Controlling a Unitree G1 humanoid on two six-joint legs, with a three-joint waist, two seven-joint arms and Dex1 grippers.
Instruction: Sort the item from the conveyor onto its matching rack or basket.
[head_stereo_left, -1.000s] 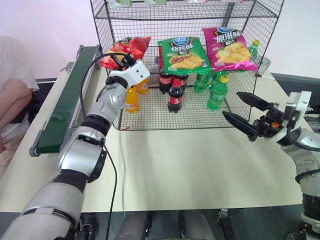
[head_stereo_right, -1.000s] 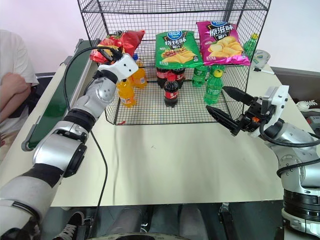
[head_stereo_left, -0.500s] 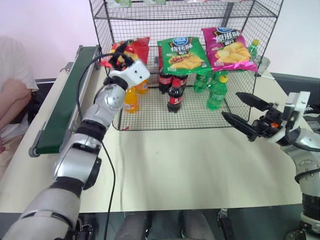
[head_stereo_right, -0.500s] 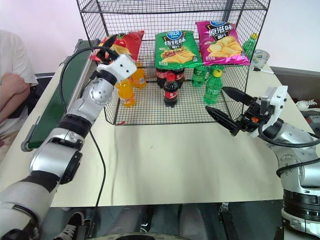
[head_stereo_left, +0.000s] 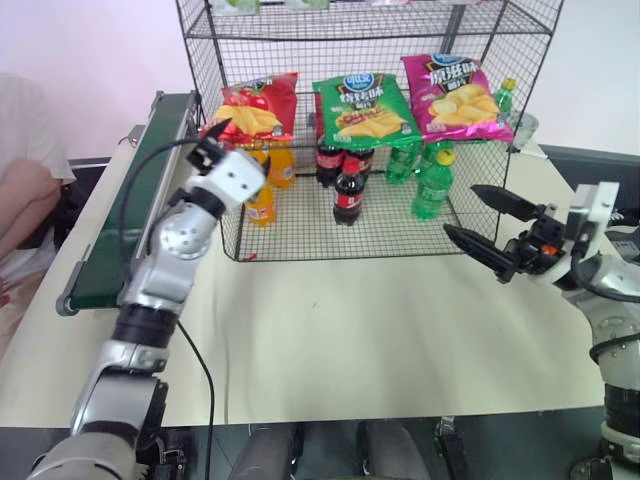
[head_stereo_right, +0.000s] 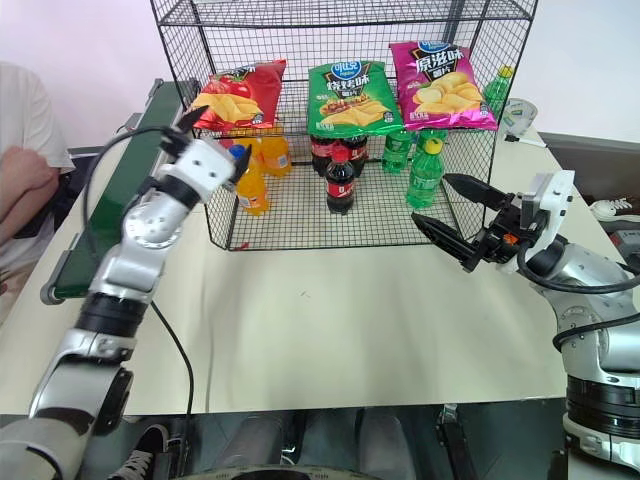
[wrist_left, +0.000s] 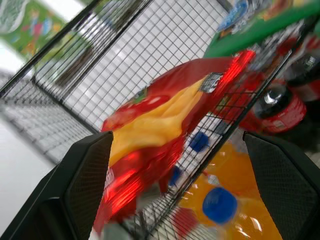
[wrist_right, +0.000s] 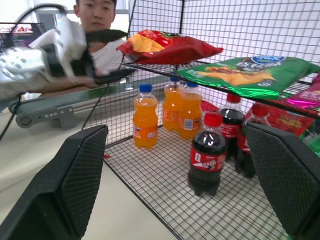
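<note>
left eye view: red crisp bag (head_stereo_left: 252, 108) now lying on the rack's (head_stereo_left: 480, 30) sloped middle shelf at its left end, beside the green chip bag (head_stereo_left: 362, 106) and the magenta chip bag (head_stereo_left: 455, 97). a second ago pinched in the left gripper (head_stereo_left: 213, 143) up at that shelf; now released. left gripper drawn back from the shelf, just outside the rack's left front corner, fingers spread wide with nothing between them. right gripper (head_stereo_left: 486, 229) unmoved over the table (head_stereo_left: 400, 330) near the rack's right front corner, fingers apart, holding nothing. conveyor (head_stereo_left: 125, 215) along the table's left edge, belt bare. orange soda bottles (head_stereo_left: 265, 190) and cola bottles (head_stereo_left: 347, 188) on the rack's bottom tier as before.
</note>
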